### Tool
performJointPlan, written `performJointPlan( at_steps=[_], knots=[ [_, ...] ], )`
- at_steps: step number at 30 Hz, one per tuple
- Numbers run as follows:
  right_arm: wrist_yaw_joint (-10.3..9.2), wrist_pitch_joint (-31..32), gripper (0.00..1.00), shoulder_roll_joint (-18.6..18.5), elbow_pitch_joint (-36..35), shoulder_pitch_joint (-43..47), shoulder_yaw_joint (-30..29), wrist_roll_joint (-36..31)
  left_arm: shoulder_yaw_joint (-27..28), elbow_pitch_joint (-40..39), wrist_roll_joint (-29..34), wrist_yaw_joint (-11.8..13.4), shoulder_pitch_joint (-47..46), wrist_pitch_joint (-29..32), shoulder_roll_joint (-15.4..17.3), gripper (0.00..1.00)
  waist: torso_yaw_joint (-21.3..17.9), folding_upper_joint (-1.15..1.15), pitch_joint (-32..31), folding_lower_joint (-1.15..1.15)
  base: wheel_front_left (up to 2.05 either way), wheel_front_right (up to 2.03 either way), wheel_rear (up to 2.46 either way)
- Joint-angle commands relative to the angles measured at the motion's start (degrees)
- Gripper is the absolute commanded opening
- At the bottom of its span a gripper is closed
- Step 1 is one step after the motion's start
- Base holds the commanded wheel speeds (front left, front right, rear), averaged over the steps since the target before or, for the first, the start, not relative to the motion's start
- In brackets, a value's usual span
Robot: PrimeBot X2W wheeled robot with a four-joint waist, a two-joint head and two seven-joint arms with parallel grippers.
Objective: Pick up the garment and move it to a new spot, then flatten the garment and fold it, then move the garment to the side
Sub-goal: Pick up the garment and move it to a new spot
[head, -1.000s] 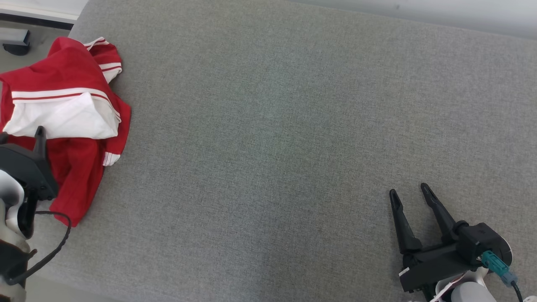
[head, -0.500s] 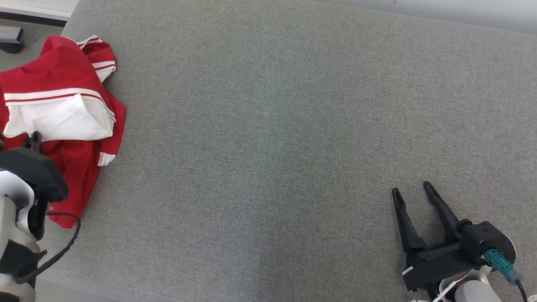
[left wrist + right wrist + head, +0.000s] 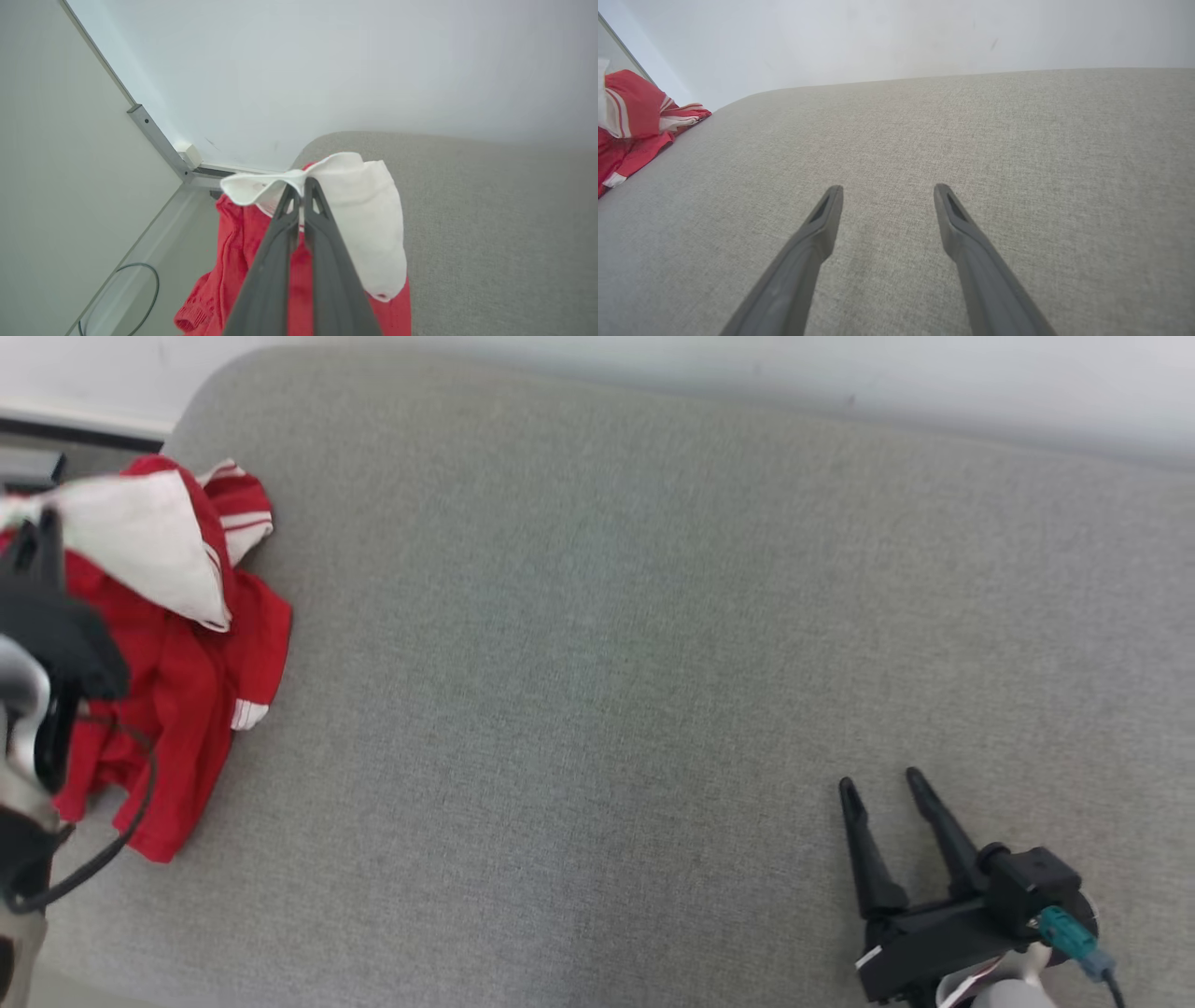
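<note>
The red garment (image 3: 191, 681) sits bunched at nine o'clock on the grey cushion (image 3: 607, 663) — soft, light, likely to sag — its white fold pinched by the left gripper (image 3: 301, 185), the right gripper (image 3: 882, 786) spread, free for a hem.

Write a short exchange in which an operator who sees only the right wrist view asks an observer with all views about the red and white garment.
Operator: What is happening beyond my left edge?
Observer: The left gripper is shut on a white fold of the garment.
Operator: Is all of it lifted?
Observer: No. In the head view its red lower end lies on the grey cushion, near the left edge.
</note>
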Motion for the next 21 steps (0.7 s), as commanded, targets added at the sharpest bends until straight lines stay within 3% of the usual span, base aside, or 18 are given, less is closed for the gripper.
performJointPlan(
  at_steps=[1, 5, 12, 21],
  knots=[
    [-0.12, -0.04, 1.0, 0.86, 0.2, 0.57, 0.28, 0.19, -1.2, -1.29, 0.89, -0.25, -1.35, -0.33, 0.34, 0.0, -1.25, -0.01, -2.95, 0.0, 0.0, 0.0, 0.0],
    [-0.12, -0.03, 1.0, 2.35, 1.1, 1.0, 0.51, 0.15, -5.81, -5.46, 2.26, -0.34, -4.3, 0.2, 0.67, 0.0, -3.29, -0.01, -5.78, 0.0, 0.0, 0.0, 0.0],
    [-0.12, -0.04, 1.0, 4.11, 2.02, 2.08, 0.23, -0.06, -14.76, -13.54, -1.64, -0.3, -6.35, 0.31, -0.42, 0.0, -9.3, -0.01, -9.57, 0.0, 0.0, 0.0, 0.0],
    [-0.12, -0.03, 1.0, 5.25, 2.66, 2.38, -0.08, -0.35, -23.19, -16.61, -6.32, -0.31, -5.98, -0.3, -5.84, 0.0, -20.46, -0.01, -11.15, 0.0, 0.0, 0.0, 0.0]
  ],
)
